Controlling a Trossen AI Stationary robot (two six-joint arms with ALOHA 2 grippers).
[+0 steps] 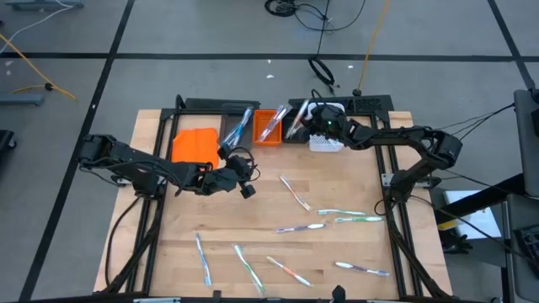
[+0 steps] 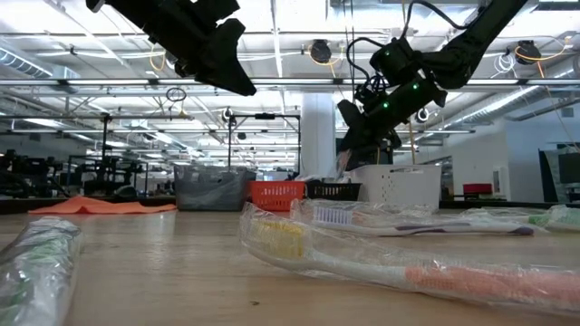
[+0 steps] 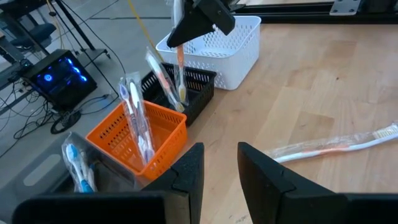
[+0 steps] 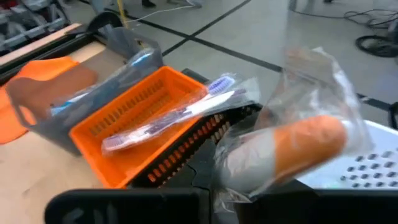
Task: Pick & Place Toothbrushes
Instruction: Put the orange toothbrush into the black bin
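Even, bright overhead light; ceiling strips (image 2: 272,36) flare white in the low view, arms show as silhouettes against them. Table (image 1: 337,252) shadows soft and faint. Low view: near toothbrush (image 2: 408,267) blurred. Right wrist: held toothbrush (image 4: 280,152) badly out of focus (wrapper glare too).

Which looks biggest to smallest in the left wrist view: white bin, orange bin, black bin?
1. White bin
2. Orange bin, close to the white one and nearer the camera, so that ranking is unsure
3. Black bin, partly hidden behind the orange one
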